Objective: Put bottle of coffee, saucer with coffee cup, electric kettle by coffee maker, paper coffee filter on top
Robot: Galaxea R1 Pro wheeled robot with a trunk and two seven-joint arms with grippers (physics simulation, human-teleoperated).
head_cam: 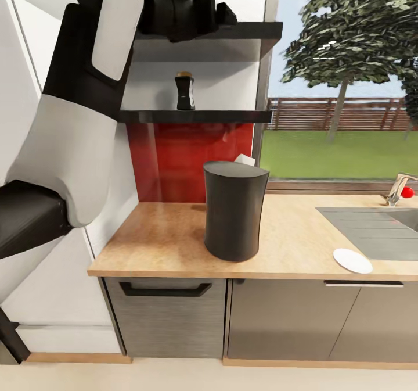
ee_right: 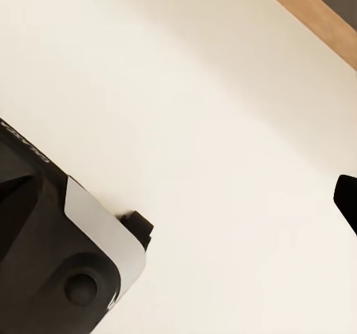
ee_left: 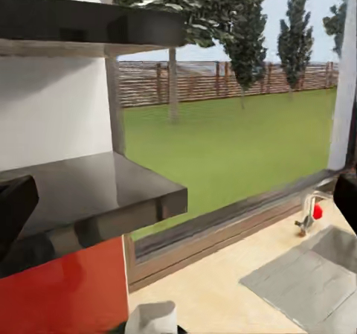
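A large window (head_cam: 342, 89) shows daylight, a green lawn (head_cam: 337, 153), a wooden fence (head_cam: 342, 114) and trees (head_cam: 354, 31). Left of it, a red back panel (head_cam: 174, 158) under white wall. Below, dark grey cabinet fronts (head_cam: 168, 315), a steel sink (head_cam: 371, 231) with tap (head_cam: 397, 189), pale floor (head_cam: 203, 376)

The coffee maker (head_cam: 235, 210) hides all but a white corner of the paper coffee filter (head_cam: 244, 159). The picture's right edge crops the sink (head_cam: 371, 228); the shelved bottle of coffee (head_cam: 184, 91) label is unreadable.

steel sink (head_cam: 371, 228), chrome faucet (head_cam: 397, 187), trees outside (head_cam: 354, 31)
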